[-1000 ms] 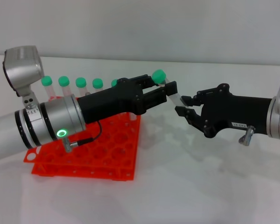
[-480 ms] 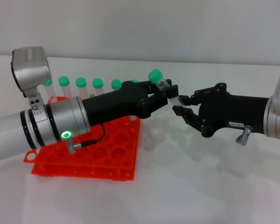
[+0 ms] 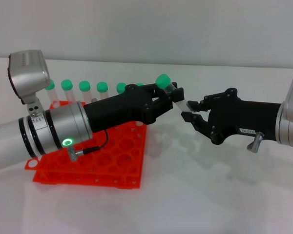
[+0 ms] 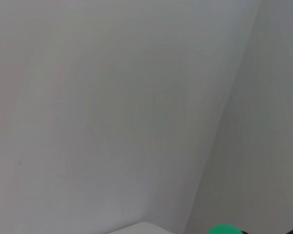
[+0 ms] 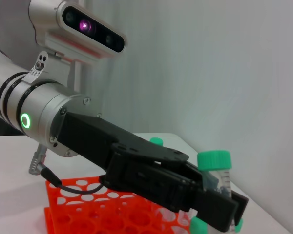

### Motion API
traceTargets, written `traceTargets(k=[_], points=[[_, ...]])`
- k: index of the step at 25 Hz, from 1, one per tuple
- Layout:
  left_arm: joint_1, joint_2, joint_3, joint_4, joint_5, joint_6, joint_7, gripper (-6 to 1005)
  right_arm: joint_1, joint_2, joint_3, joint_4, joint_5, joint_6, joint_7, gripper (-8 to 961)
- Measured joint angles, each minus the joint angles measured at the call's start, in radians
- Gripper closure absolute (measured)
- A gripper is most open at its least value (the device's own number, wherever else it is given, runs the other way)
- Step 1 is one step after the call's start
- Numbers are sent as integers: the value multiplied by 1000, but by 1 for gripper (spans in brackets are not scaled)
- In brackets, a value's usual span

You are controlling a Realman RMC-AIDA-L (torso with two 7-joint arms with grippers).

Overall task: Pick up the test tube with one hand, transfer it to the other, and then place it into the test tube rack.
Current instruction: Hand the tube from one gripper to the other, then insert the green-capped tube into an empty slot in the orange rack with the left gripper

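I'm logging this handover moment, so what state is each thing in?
Test tube: capped, tilted, held above the table.
Left gripper: shut on the test tube.
Right gripper: shut on the tube's lower end.
Test tube rack: on the table, capped tubes standing in its back row.

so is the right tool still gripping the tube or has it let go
Still gripping: the right tool is closed on the tube, which the left tool also holds tilted.
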Motion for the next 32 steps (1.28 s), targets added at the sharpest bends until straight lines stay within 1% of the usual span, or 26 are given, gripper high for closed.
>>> traceTargets(k=[9, 14, 18, 20, 22, 23, 25, 29, 32], points=[[1, 1, -2, 6, -5, 0, 1, 787, -1, 0, -7, 5, -6, 3, 10, 663], [1, 2, -1, 11, -3, -1, -1, 787, -1, 0, -2, 13, -6, -38, 12, 423], [-1, 8, -1, 44, 9, -1, -48, 787, -3, 0, 23, 44, -6, -85, 13, 286], [7, 9, 0, 105, 44, 0, -117, 787, -5, 0, 49, 67, -5, -100, 13, 218], [30, 9, 1, 227, 113, -1, -237, 787, -7, 0, 76, 88, -3, -104, 10, 162], [38, 10, 0, 267, 134, 0, -273, 787, -7, 0, 91, 102, -2, -106, 7, 134], [69, 9, 1, 421, 218, 3, -415, 787, -9, 0, 116, 124, -1, -108, 6, 78], [102, 9, -3, 668, 374, 12, -659, 788, -11, 0, 161, 164, 4, -108, 3, 81], [104, 9, -7, 828, 515, 12, -820, 788, -15, 0, 186, 181, 14, -106, -6, 83]])
